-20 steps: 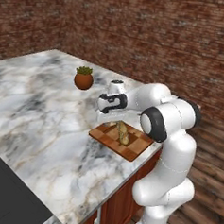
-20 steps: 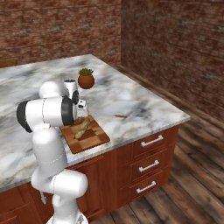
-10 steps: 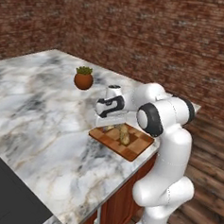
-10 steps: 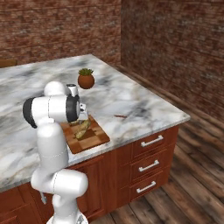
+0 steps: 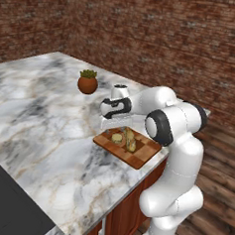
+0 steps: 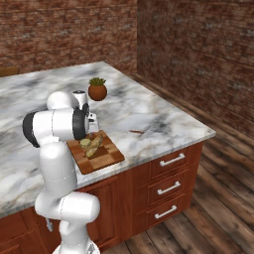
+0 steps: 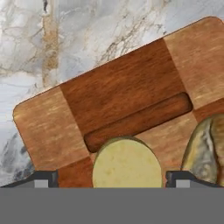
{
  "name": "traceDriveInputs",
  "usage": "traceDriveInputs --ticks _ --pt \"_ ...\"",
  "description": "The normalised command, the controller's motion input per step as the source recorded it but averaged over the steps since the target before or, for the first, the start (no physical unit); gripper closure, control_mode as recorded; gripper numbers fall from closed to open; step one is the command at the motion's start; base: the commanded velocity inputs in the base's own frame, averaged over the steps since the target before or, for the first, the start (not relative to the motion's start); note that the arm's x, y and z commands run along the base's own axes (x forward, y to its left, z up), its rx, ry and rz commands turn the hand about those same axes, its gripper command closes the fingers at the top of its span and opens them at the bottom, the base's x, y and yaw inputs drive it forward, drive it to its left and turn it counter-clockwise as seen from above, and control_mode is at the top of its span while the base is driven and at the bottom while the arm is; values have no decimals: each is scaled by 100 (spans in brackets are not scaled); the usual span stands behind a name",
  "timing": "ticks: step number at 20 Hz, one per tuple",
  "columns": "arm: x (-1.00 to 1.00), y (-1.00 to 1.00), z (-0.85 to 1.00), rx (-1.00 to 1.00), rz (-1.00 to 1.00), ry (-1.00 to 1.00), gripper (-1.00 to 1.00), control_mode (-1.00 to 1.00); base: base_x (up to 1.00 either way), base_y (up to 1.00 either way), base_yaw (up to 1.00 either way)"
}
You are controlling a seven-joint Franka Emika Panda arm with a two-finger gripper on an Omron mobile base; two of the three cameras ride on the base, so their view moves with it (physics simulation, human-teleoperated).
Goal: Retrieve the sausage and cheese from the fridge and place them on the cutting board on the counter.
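Observation:
The wooden cutting board (image 7: 118,87) lies near the marble counter's (image 7: 87,35) edge. On it rests the tan sausage (image 7: 138,121), and just beside that sits the pale yellow cheese (image 7: 127,168). My gripper (image 7: 111,179) hangs straight above the cheese, open, with its fingertips (image 7: 41,179) standing apart on either side of it. From the base cameras the gripper (image 5: 111,123) hovers low over the board (image 5: 137,153) and the cheese (image 5: 117,137); the right base view shows the board (image 6: 101,158) and the cheese (image 6: 85,143) beside my arm.
The tan sausage (image 7: 203,148) lies on the board right beside the cheese. A potted plant (image 5: 87,82) stands farther back on the counter. A dark cooktop (image 5: 9,201) sits at the near left. Drawers (image 6: 166,188) run below the counter's front edge.
The jaws have spread wider and the cheese now lies free on the board. The hand has barely moved.

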Motion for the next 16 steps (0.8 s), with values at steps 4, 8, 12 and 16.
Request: traceDriveInputs --ticks 4,8,12,16 --pt "-37 -2 94 0 2 -5 -100 -100 0 0 0" --pt "-86 -31 100 0 0 -13 -100 -100 0 0 0" --pt "-100 -45 100 3 0 -15 -100 -100 0 0 0" --pt "-100 -47 100 7 0 -10 -100 -100 0 0 0"
